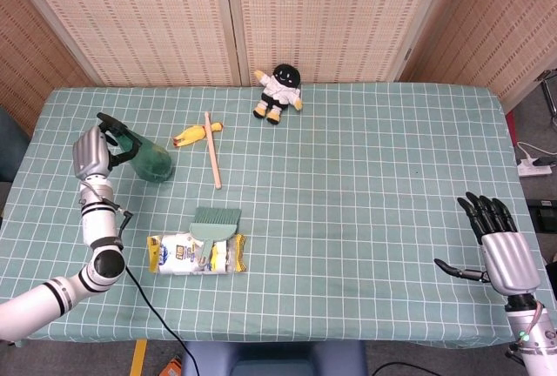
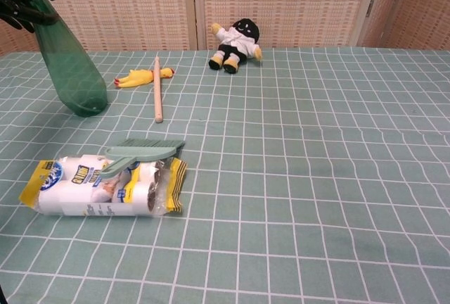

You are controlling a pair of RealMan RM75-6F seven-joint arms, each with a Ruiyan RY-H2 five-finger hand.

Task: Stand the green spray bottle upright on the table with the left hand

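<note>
The green spray bottle (image 1: pixel 150 160) (image 2: pixel 70 66) stands nearly upright at the table's left side, its base on or just above the cloth, its black nozzle at the top. My left hand (image 1: pixel 90 151) grips its neck and nozzle; in the chest view only dark fingers (image 2: pixel 15 5) show at the top left corner. My right hand (image 1: pixel 502 254) hovers off the table's right front corner, fingers spread, holding nothing.
A yellow rubber chicken (image 1: pixel 195 134) and a wooden stick (image 1: pixel 212 151) lie just right of the bottle. A green brush (image 1: pixel 214 224) rests on a snack packet (image 1: pixel 193 254) near the front. A black-headed doll (image 1: pixel 278 92) lies at the back.
</note>
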